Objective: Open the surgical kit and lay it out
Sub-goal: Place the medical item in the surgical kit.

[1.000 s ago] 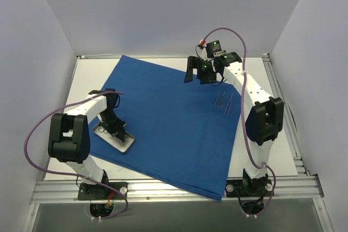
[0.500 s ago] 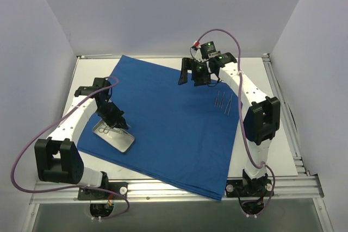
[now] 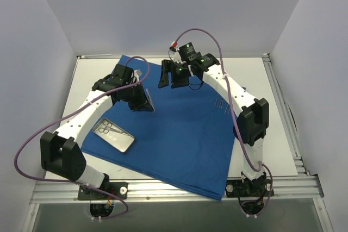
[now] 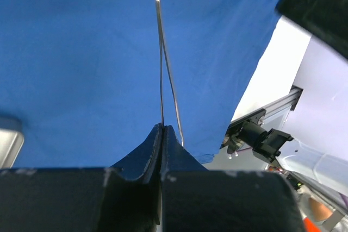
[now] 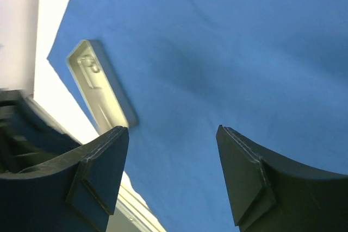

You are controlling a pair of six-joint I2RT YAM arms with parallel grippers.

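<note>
We are looking at the drape [image 3: 179, 134] lying spread flat on the surface [image 3: 283, 150]. It is royal blue, nearly free of creases, and turned so that one corner is pointing far-left and another near-right. The tray [image 3: 115, 136], small, rectangular and shiny, is sitting on the drape by its left corner, and ring-handled pieces [image 3: 106, 129] are lying inside it.

The left tool [image 3: 147, 104] is hanging over the far-left part of the drape, apart from the tray. In its wrist view its fingers [image 4: 138, 153] are pressing together on a thin silver instrument [image 4: 161, 52], which is sticking straight out from the tips above the cloth. The right tool [image 3: 169, 81] is hovering over the far middle of the drape, near the left tool, its fingers [image 5: 100, 167] standing wide apart with nothing between them. A few thin laid pieces [image 3: 219, 103] are resting on the drape near its right edge, partly hidden by the right arm.

The drape's near corner is reaching the rail [image 3: 163, 188] at the front, where stacked layers of cloth are showing. Its far corner is almost touching the back edge. Bare surface is showing in strips along the left and right. Walls [image 3: 163, 14] are closing in the back and both sides. Both arms are arching over the far half, and the near half of the drape is lying open.
</note>
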